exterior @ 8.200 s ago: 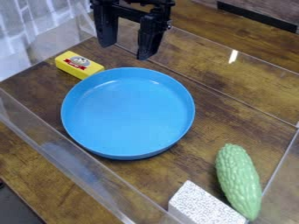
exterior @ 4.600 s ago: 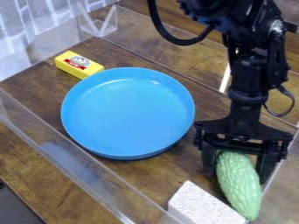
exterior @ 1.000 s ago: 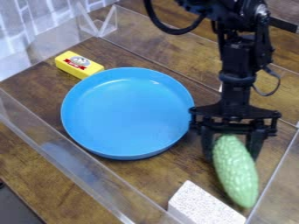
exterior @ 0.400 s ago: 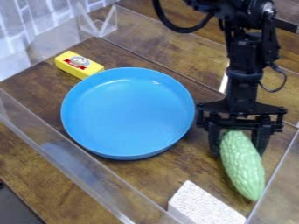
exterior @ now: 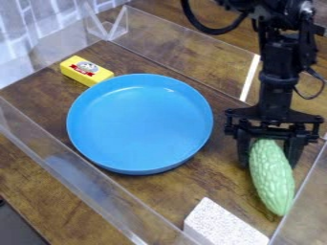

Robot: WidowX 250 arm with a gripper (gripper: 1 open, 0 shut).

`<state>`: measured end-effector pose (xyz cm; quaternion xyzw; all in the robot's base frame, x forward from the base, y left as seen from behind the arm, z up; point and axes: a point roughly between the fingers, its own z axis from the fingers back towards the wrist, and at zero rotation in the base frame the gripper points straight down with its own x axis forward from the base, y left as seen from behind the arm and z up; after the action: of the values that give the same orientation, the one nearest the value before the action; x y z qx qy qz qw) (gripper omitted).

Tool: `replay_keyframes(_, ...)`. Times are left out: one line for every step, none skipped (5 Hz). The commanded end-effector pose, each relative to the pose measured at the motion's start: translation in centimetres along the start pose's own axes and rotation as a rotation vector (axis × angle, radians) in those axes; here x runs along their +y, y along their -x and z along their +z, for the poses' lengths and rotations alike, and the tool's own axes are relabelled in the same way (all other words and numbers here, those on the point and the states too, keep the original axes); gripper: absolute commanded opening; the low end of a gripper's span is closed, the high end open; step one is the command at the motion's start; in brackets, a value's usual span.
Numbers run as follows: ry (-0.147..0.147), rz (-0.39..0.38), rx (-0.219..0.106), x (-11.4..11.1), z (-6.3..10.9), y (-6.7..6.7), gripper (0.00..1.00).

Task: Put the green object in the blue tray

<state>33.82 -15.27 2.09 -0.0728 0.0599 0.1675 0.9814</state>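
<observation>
The green object (exterior: 272,180), a bumpy light green gourd, lies lengthwise on the right side of the wooden table, just right of the blue tray (exterior: 141,124). My gripper (exterior: 272,145) points down over its far end, shut on that end with one black finger on either side. The gourd's near end points toward the front edge. I cannot tell whether it is off the table. The round blue tray holds nothing.
A small yellow box (exterior: 86,69) lies at the back left of the tray. A grey-white speckled sponge block (exterior: 227,223) sits at the front, close to the gourd's near end. Clear plastic walls (exterior: 38,158) run along the table's left and front sides.
My gripper has shifted a little to the right, and the green object has moved with it, ending slightly farther from the tray's rim.
</observation>
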Motion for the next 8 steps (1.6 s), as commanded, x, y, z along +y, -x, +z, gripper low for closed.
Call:
replay_keyframes(0.006, -0.04, -0.026, 0.2, 1.2, 0.4, 0.0)
replay_keyframes(-0.012, -0.116, -0.027, -1.4, 2.2, 0.6, 0.0)
replay_keyframes(-0.024, -0.189, -0.031, -3.0, 3.2, 0.7, 0.0)
replay_keyframes(-0.029, -0.178, -0.046, -3.2, 4.2, 1.0, 0.0)
replay_keyframes(-0.036, -0.16, -0.052, -3.2, 4.4, 1.2, 0.0)
replay_keyframes(-0.044, -0.15, -0.058, -1.6, 4.6, 0.8, 0.0)
replay_keyframes(-0.051, -0.142, -0.067, -0.1, 4.9, 0.4, 0.0)
replay_keyframes(-0.06, -0.148, -0.075, -0.2, 4.7, -0.9, 0.0)
